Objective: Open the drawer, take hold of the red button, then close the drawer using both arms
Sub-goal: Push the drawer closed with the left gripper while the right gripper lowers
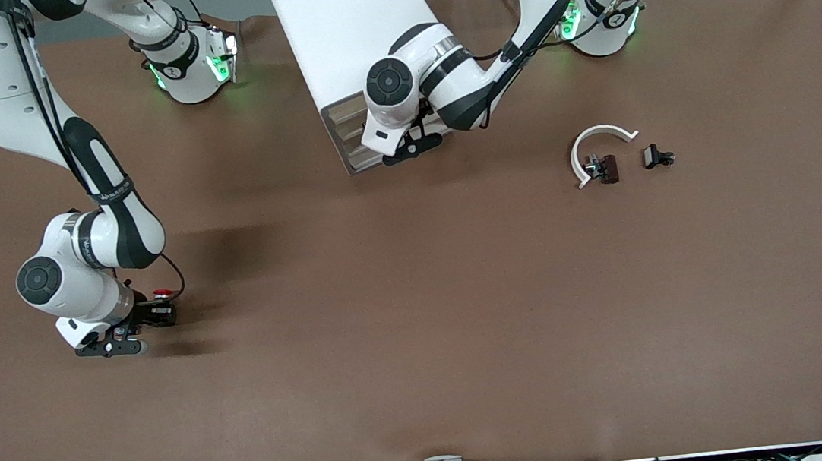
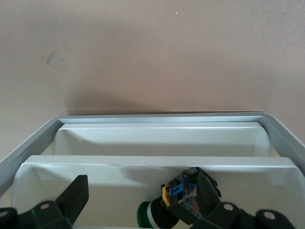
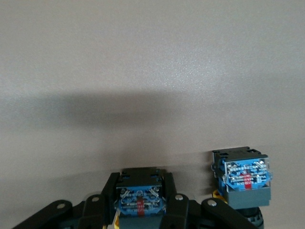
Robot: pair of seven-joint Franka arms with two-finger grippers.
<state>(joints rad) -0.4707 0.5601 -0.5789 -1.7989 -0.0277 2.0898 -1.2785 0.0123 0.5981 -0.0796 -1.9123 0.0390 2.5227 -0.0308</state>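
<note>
My right gripper (image 1: 149, 317) is low over the table at the right arm's end, shut on the button (image 3: 139, 202) by its blue-faced contact block. In the front view a red cap (image 1: 162, 293) shows at its tips. A second, similar button (image 3: 245, 183) stands on the table just beside it. My left gripper (image 1: 414, 146) is at the front of the white cabinet (image 1: 352, 38). It is open, with its fingers (image 2: 76, 193) down in a pulled-out white drawer (image 2: 143, 162). A green-capped button (image 2: 164, 212) lies in that drawer against one finger.
A white curved strip (image 1: 600, 138) lies toward the left arm's end, with a small dark part (image 1: 607, 169) in its bend and another (image 1: 655, 157) beside it. A second drawer (image 2: 157, 138) shows past the open one.
</note>
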